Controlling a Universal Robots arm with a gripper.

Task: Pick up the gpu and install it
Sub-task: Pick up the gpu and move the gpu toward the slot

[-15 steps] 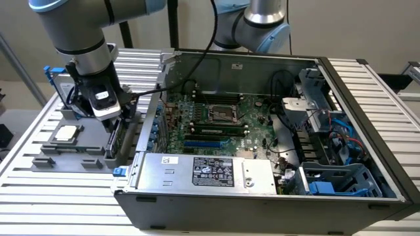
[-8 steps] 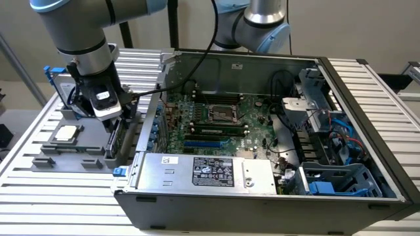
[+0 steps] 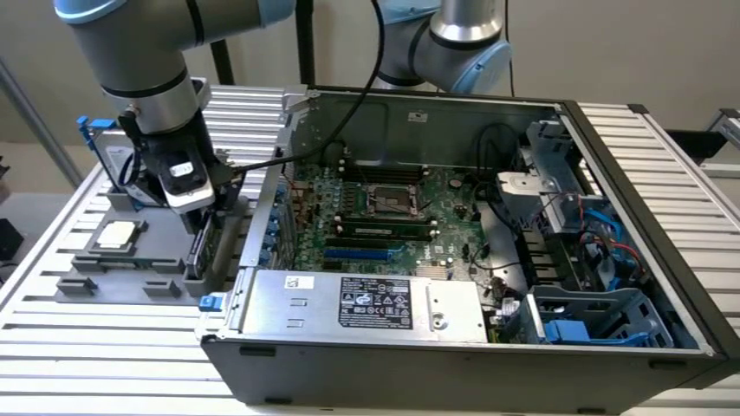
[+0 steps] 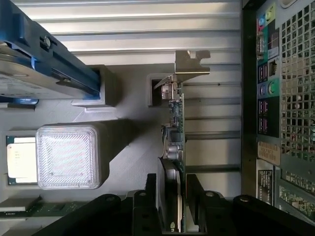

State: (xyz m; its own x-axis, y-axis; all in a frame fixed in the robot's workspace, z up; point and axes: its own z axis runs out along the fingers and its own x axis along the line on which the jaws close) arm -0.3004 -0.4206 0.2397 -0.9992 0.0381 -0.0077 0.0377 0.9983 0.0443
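In the exterior view the black gripper [image 3: 194,217] hangs over a grey plastic parts holder [image 3: 116,273], with the open grey computer case [image 3: 463,373] at its 3 o'clock. The thin black gpu [image 4: 175,123] stands on edge in the holder at the gripper's 6 o'clock. The fingers [image 4: 151,196] pinch both its faces, around the middle of its length.

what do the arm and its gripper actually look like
The arm is made of silver-grey cylindrical segments with light blue caps at the joints and black rings between sections. A black cable runs to the wrist. The gripper is black with a white label, and its fingers are black too.
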